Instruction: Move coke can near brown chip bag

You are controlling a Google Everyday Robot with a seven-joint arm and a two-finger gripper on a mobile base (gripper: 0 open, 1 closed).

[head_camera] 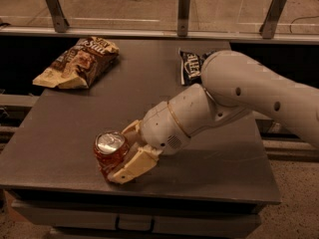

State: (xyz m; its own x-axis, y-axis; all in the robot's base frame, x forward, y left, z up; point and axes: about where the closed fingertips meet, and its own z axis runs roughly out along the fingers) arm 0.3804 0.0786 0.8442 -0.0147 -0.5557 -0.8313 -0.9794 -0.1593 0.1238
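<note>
The coke can, red with a silver top, stands tipped slightly left on the dark table near its front edge. My gripper has come in from the right and straddles the can. One tan finger lies along the can's front side and the other sits behind it. The jaws are closing around the can, close to its sides. The brown chip bag lies flat at the table's far left corner, well away from the can.
A dark blue chip bag with white lettering lies at the back of the table, partly hidden behind my arm. A railing with metal posts runs behind the table. The table's front edge is just below the can.
</note>
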